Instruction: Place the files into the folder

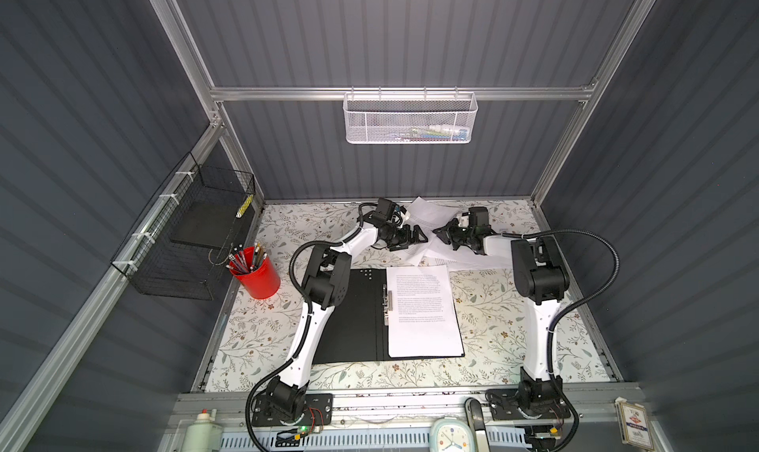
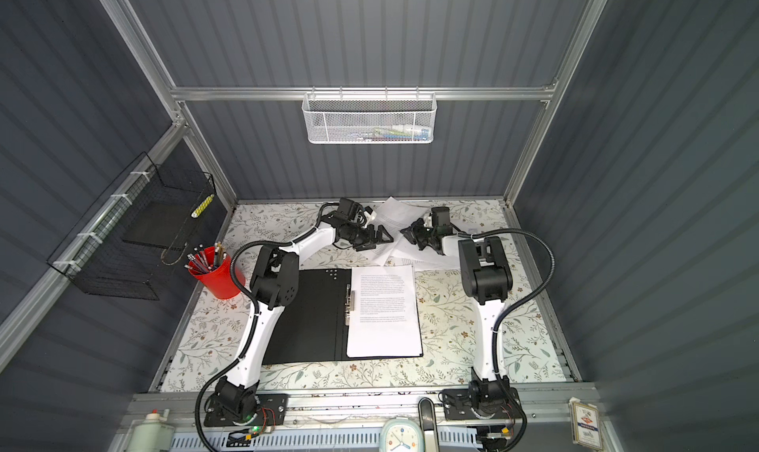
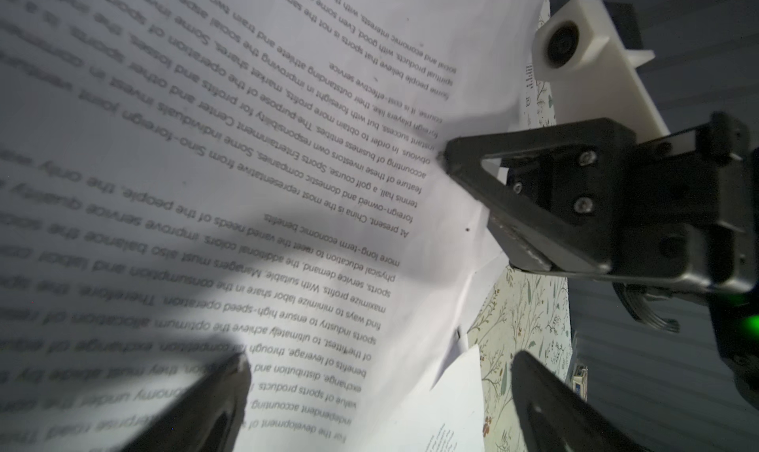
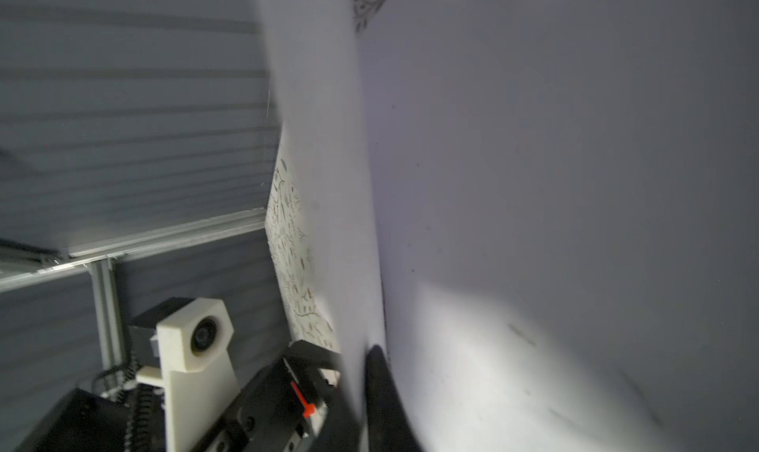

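The folder [image 1: 353, 318] [image 2: 312, 318] lies open in both top views, black inside up, with one printed sheet [image 1: 423, 310] [image 2: 384, 310] on its right half. More files [image 1: 427, 216] [image 2: 394, 214] lie crumpled at the table's back. My right gripper [image 1: 437, 231] [image 2: 406, 231] [image 4: 365, 372] is shut on the edge of one sheet [image 3: 246, 162], which stands lifted; its blank side [image 4: 554, 183] fills the right wrist view. My left gripper [image 1: 423, 238] [image 2: 386, 237] [image 3: 378, 388] faces it, open, fingers [image 3: 205, 409] apart at that sheet's edge. In the left wrist view the right gripper [image 3: 445, 156] pinches the paper's margin.
A red cup of pencils [image 1: 256, 275] stands left of the folder. A black wire basket [image 1: 185, 240] hangs on the left wall, a white mesh basket [image 1: 410, 117] on the back rail. A clock [image 1: 449, 435], a bottle [image 1: 203, 429] and a card box [image 1: 634, 425] sit along the front.
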